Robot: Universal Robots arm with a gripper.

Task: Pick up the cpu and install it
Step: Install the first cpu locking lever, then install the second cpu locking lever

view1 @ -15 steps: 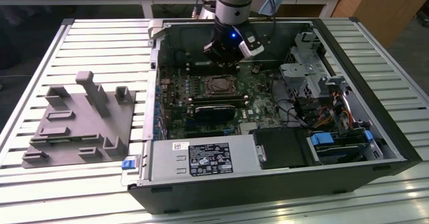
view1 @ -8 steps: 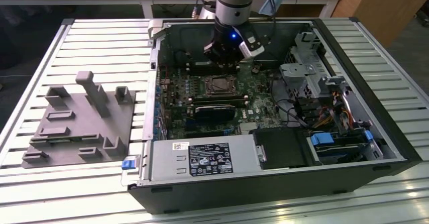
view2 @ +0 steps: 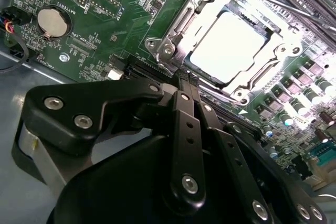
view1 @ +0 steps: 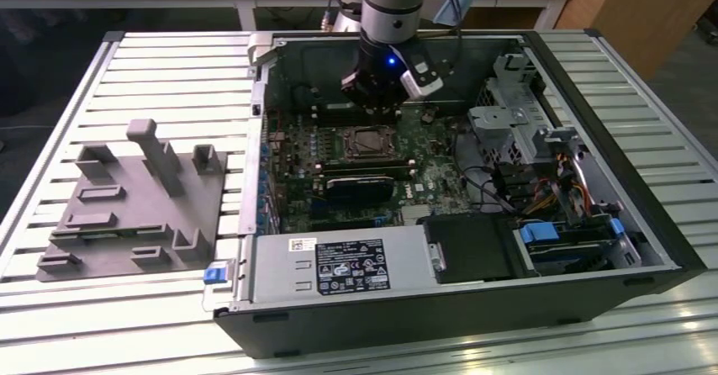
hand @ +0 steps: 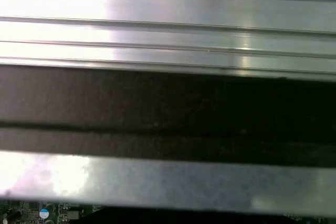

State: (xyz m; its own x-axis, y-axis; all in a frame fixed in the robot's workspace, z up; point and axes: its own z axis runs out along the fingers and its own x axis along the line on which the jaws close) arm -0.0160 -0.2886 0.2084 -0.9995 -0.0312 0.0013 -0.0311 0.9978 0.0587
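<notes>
Sitting in socket [view2: 231, 51]: 1 cpu [view2: 227, 45]; 1 pincer [view2: 185, 85] above, fingers together, empty.

Exterior view: looked down, well back, over the open computer case [view1: 472, 249]. Second wrist view: hung close above its motherboard [view2: 105, 19]. First wrist view: near the case wall [hand: 168, 108].

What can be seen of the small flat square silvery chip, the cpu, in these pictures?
The cpu is a small flat square chip with a bright silvery metal top plate, glaring under the light. In the second wrist view it lies flat inside the square metal-edged socket frame on the green motherboard, the frame closing around its edges. The black gripper hangs beside the socket, apart from the chip. In the exterior view it appears as a small square below the arm.
</notes>
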